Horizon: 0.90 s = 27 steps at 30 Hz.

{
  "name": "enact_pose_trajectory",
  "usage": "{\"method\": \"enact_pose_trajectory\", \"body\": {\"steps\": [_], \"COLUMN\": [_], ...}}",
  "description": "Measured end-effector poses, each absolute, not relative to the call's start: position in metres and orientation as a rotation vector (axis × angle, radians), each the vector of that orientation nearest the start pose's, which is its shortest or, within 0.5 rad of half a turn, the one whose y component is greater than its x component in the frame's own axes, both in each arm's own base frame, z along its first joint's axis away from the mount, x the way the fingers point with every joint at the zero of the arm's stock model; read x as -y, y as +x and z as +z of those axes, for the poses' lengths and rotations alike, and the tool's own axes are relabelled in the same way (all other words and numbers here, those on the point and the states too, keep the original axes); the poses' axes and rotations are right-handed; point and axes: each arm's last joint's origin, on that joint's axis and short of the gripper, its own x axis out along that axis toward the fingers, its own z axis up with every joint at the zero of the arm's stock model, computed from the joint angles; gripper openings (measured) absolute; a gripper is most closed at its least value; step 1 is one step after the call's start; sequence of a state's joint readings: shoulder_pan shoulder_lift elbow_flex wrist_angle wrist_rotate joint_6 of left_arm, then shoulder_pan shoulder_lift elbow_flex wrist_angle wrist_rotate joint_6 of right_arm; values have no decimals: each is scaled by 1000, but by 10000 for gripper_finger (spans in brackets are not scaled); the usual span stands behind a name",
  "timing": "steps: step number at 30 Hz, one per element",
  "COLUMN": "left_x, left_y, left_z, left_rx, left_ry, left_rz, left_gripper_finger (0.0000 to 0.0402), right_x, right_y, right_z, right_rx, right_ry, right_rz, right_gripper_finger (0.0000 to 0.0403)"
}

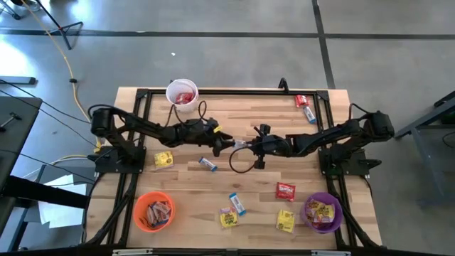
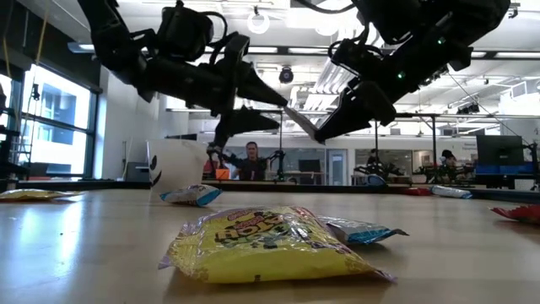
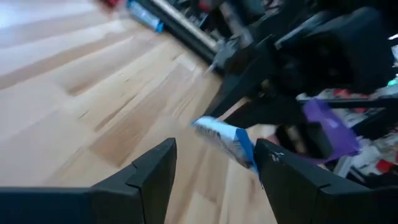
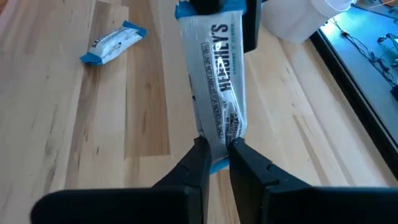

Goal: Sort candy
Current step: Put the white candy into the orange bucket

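Note:
A slim blue-and-white candy bar [image 4: 214,74] hangs in the air above the table's middle, with my right gripper [image 4: 214,146] shut on it. My left gripper [image 3: 214,149] faces it from the table's left and is open. Its two fingers stand on either side of the bar's free end [image 3: 221,138]; whether they touch it I cannot tell. In the high view the two grippers, left [image 1: 227,142] and right [image 1: 247,145], meet tip to tip. Other candy lies loose on the wood: a blue bar [image 1: 207,164] and a yellow packet [image 1: 163,159] nearby. My right gripper pinches one end of the bar [image 4: 217,134] between its two fingers, across the flat wrapper. The fingers come from the table's right, slanting a little down. The bar sticks straight out beyond them toward the left gripper, lifted clear of the table.
A white cup [image 1: 182,94] with red candy stands at the far left, an orange cup [image 1: 153,211] at the near left, a purple cup [image 1: 323,212] at the near right. Loose packets lie along the near edge [image 1: 285,190] and far right [image 1: 306,107]. A black cable loop [image 1: 240,162] sticks out from my right gripper's wrist toward the near side.

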<state>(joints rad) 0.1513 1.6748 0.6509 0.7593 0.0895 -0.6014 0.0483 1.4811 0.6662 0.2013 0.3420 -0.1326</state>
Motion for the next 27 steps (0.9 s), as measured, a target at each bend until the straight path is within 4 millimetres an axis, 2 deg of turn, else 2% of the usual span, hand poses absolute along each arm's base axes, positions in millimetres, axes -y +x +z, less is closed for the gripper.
{"method": "enact_pose_trajectory", "body": {"steps": [6,27], "left_x": [-46,-50], "left_y": [317,315], "left_z": [158,165], "left_rx": [-265,-250], "left_ry": [-673,-669], "left_rz": [104,67], "left_gripper_finger": [207,206], "right_x": [-3,-2], "right_y": [286,285], "right_z": [175,175], "right_rx": [-617,-625], "right_ry": [-260,-260], "right_rz": [-267,-280], "right_gripper_finger": [39,39]}}
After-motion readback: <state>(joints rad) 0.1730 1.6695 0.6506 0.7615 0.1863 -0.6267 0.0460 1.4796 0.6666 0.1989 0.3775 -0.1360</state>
